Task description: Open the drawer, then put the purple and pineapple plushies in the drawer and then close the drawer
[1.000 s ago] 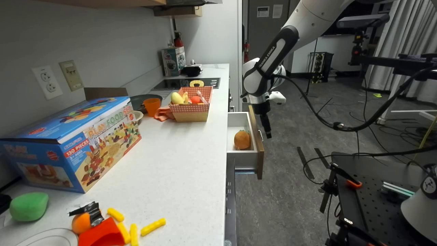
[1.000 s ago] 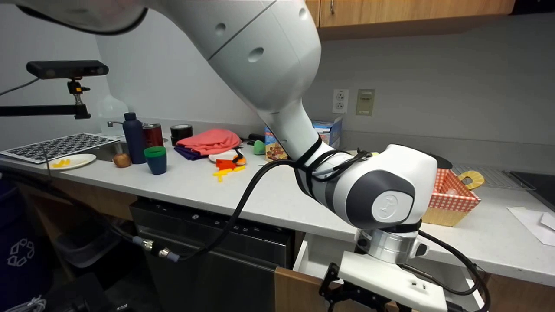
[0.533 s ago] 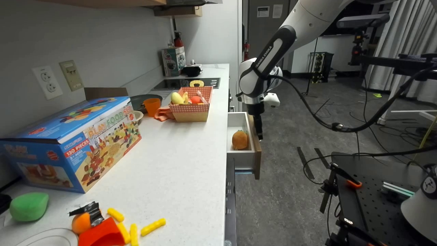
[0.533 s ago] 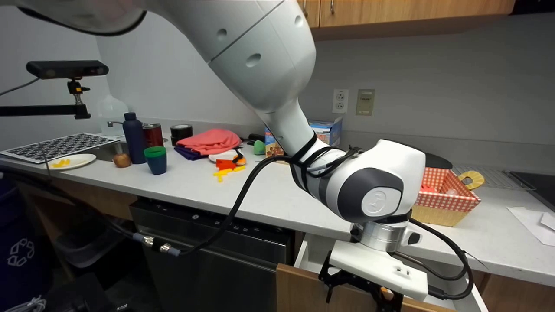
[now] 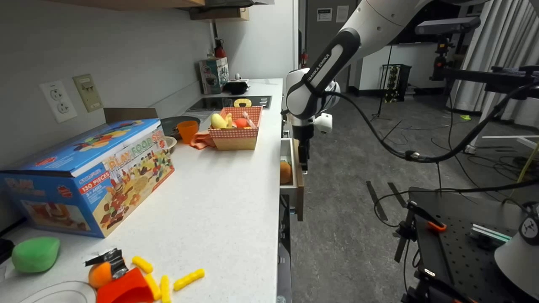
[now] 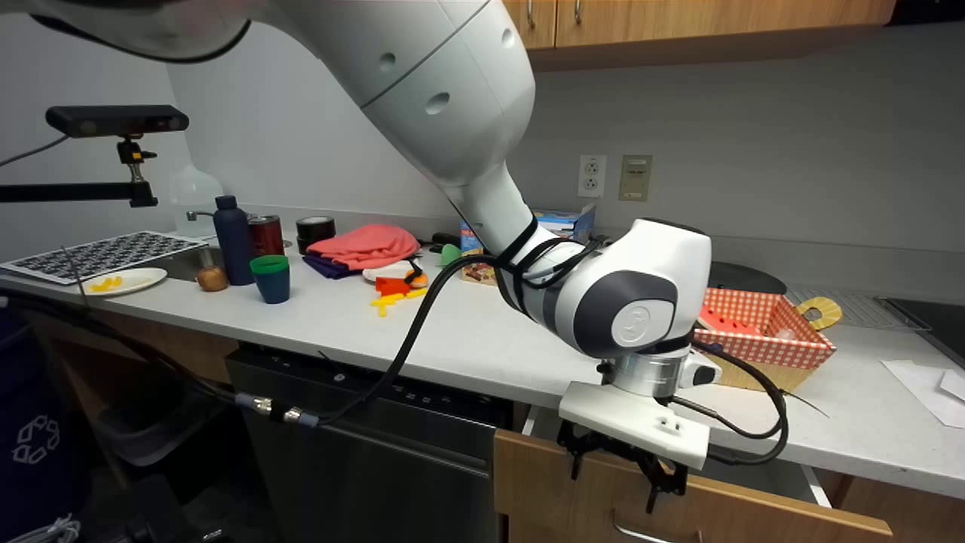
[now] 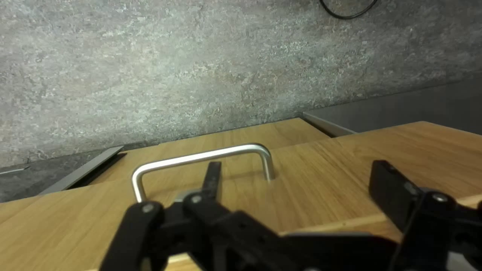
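The wooden-fronted drawer is partly open below the counter; its front shows in both exterior views (image 5: 299,198) (image 6: 543,483) and the wrist view (image 7: 324,180). The orange-brown pineapple plushie (image 5: 286,172) lies inside it, partly covered by the counter edge. The purple plushie is out of view or hidden. My gripper (image 5: 304,162) points down at the outer side of the drawer front, also in an exterior view (image 6: 614,486). Its fingers are spread and empty in the wrist view (image 7: 297,173). The metal handle (image 7: 203,154) is below them, not between them.
A checked basket (image 5: 233,141) with toy food stands on the counter (image 5: 227,202) above the drawer. A play food box (image 5: 97,172), a green plush (image 5: 36,254) and yellow pieces (image 5: 188,279) are on the counter. A dishwasher (image 6: 362,437) stands beside the drawer.
The drawer has slid inward toward the counter, and the pineapple plushie moved in with it. My gripper moved the same way, staying at the drawer's front.
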